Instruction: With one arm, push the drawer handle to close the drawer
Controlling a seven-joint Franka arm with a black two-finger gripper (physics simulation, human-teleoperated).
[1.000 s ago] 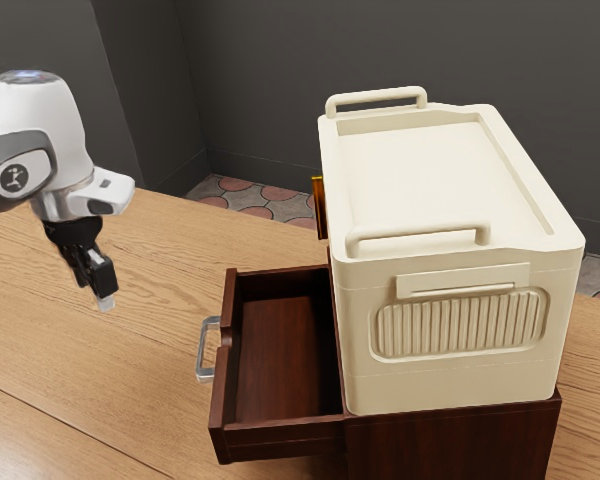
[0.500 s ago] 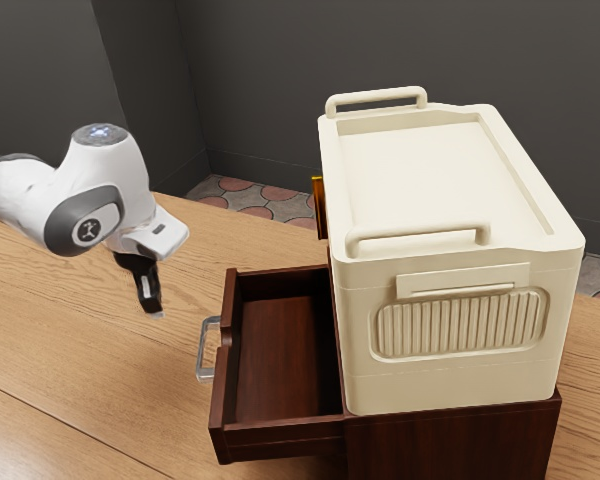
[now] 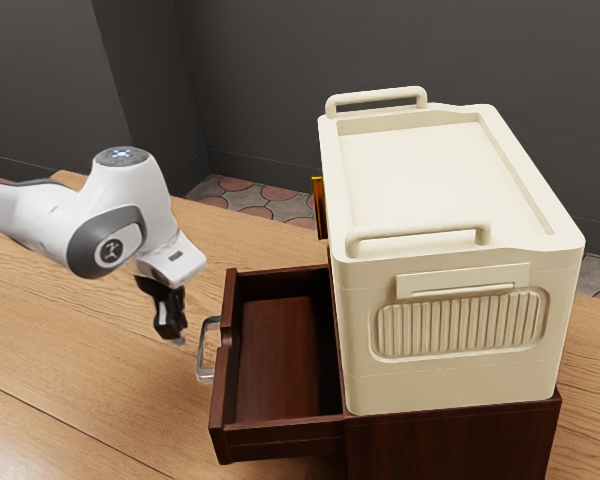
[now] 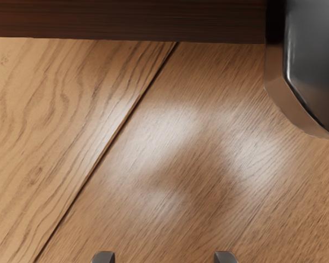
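Toward the exterior view's right and lower, the white arm [image 3: 130,225] has brought the black gripper [image 3: 179,341] from its earlier place to beside the drawer's handle [image 3: 201,352], while handle, drawer [image 3: 284,350] and cream box [image 3: 450,185] stay where they were. The exterior view gives the arm, the handle, the drawer's inside and the box on the dark cabinet [image 3: 450,440]; the wrist view looks close down on the table [image 3: 70,365], its grain and a slanting seam, with two fingertips [image 4: 103,257] at the edge and a dark wooden strip [image 4: 126,19] beyond them. Those tips stand well apart, so the jaws are spread.

Silvery and squared off, the handle sits on the drawer's outer face, on the arm's side. The drawer, reddish brown, is pulled out from the cabinet beneath the box, toward the arm.

The arm is cut off at the exterior view's left. The gripper does not touch the handle. An amber piece [image 3: 319,208] is partly hidden behind the box. A smooth dark grey shape [image 4: 315,66], cropped in the wrist view, is hard to identify.
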